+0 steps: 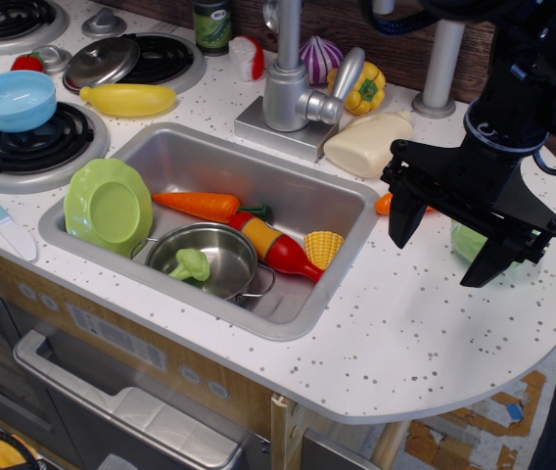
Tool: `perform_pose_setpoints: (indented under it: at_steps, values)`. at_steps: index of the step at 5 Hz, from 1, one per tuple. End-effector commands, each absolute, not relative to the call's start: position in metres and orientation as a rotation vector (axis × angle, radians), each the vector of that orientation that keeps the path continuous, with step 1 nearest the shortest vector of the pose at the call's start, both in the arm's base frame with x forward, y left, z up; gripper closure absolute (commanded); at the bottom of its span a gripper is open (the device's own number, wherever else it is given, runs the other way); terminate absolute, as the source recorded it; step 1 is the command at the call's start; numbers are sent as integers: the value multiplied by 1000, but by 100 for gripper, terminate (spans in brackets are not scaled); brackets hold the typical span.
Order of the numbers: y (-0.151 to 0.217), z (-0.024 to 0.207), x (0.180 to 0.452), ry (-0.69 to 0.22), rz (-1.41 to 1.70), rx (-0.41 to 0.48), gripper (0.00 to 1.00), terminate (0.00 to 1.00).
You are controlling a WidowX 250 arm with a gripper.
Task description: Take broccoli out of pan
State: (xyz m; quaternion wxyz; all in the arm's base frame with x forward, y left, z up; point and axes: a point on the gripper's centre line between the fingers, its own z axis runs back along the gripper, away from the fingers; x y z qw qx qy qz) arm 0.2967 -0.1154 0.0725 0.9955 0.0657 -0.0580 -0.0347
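Observation.image: broccoli (191, 264) far from tool (443, 248)

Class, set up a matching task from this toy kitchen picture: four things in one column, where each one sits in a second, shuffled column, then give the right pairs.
Things:
1. broccoli
2. blue bowl
3. green plate
4. gripper

Places:
A. leaning against the sink's left wall
B. on the front stove burner
C. above the counter, right of the sink, jaws open and empty
D. inside the pan

Pairs: 1-D, 2-B, 3-A, 4-C
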Motion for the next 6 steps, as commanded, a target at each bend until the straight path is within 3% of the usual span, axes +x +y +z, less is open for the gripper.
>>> perform_pose_setpoints:
  at_steps: [1,3,4,6]
  values:
    - [-115,72,297,-116,-69,132,0,0]
    - [-24,88,294,-56,-206,73,0,0]
    - [10,77,301,-78,-219,130,0,0]
    - [48,36,300,-183,-279,100,0,0]
